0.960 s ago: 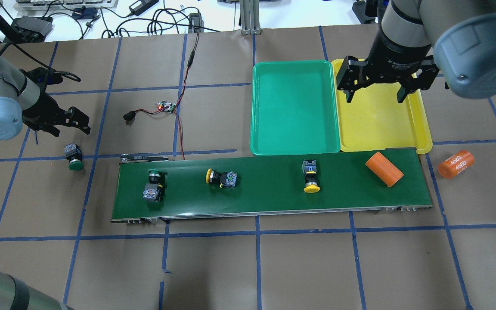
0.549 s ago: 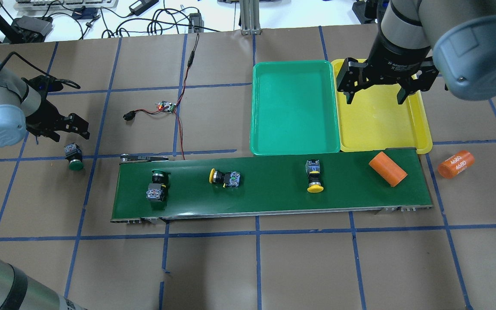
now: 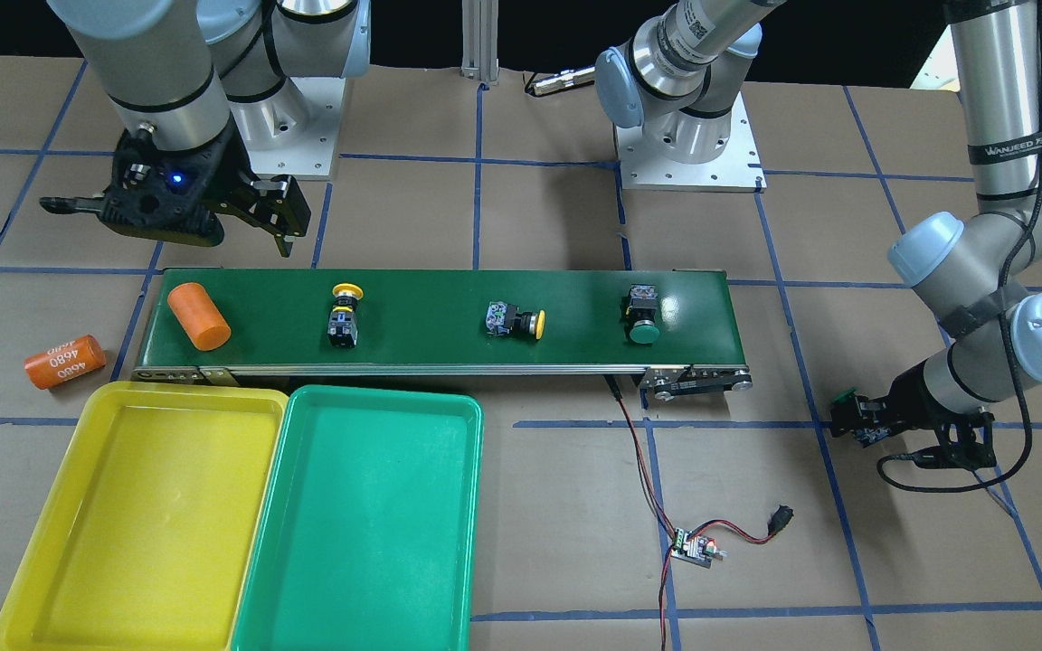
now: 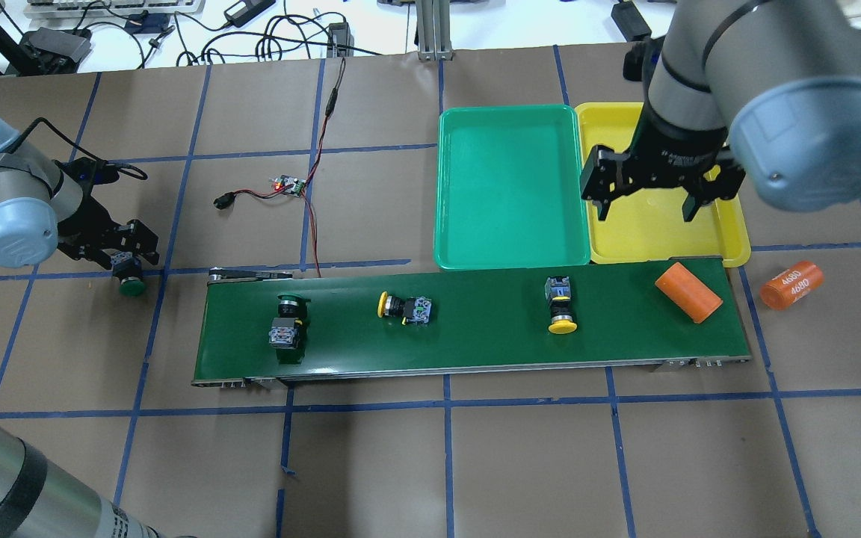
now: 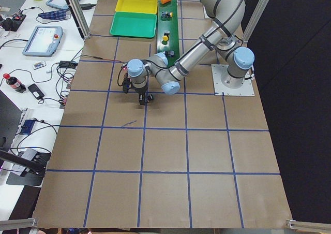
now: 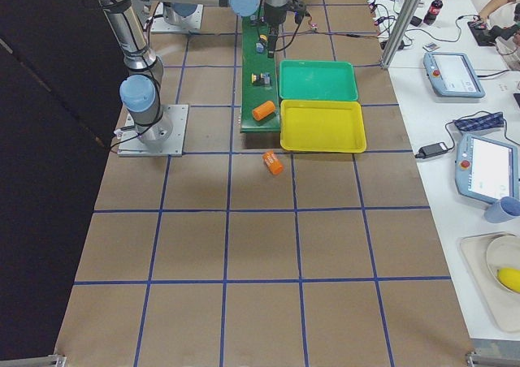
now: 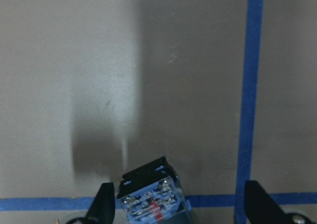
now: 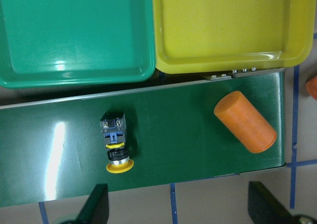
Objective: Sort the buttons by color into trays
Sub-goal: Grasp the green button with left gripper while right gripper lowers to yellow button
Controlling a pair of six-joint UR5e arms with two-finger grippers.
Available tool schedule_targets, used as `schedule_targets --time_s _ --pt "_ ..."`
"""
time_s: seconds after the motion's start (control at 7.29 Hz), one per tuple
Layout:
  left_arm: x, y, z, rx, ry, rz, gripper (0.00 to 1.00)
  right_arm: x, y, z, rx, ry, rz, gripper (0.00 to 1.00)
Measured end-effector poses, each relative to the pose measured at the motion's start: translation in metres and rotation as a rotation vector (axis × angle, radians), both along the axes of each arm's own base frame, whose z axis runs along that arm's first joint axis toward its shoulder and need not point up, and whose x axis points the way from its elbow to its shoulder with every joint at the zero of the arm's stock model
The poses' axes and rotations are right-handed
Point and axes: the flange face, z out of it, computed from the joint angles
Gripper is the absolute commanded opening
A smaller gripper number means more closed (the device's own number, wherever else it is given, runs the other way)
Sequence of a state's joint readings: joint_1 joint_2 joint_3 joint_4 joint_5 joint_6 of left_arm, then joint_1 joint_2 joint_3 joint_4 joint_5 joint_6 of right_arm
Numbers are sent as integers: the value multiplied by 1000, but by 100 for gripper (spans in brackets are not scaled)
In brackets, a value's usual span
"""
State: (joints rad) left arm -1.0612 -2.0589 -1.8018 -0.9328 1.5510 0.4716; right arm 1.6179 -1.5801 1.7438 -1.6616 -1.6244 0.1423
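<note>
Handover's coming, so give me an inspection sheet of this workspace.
Surface: brown table, blue tape grid, conveyor belt.
Job's things: green tray, yellow tray empty; mid-belt yellow button, tray-side yellow button, belt green button on belt; off-belt green button on table.
Clutter: orange cylinder on belt; 4680 cylinder, circuit board on table.
Grippers: left gripper open, straddling off-belt green button; right gripper open, high near trays.
Cables: red wires, board to belt end.
Surroundings: control pendant on side bench.
</note>
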Motion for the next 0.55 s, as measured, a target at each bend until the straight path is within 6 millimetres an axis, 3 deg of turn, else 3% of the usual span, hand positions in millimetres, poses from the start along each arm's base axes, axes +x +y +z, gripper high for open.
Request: schedule_targets --time_s 0.27,0.55 --pt "1 -2 9 -12 -9 30 0 -1 16 -54 33 1 11 100" --pt "-2 -5 36 -44 -38 107 0 -1 34 -99 41 -7 19 100"
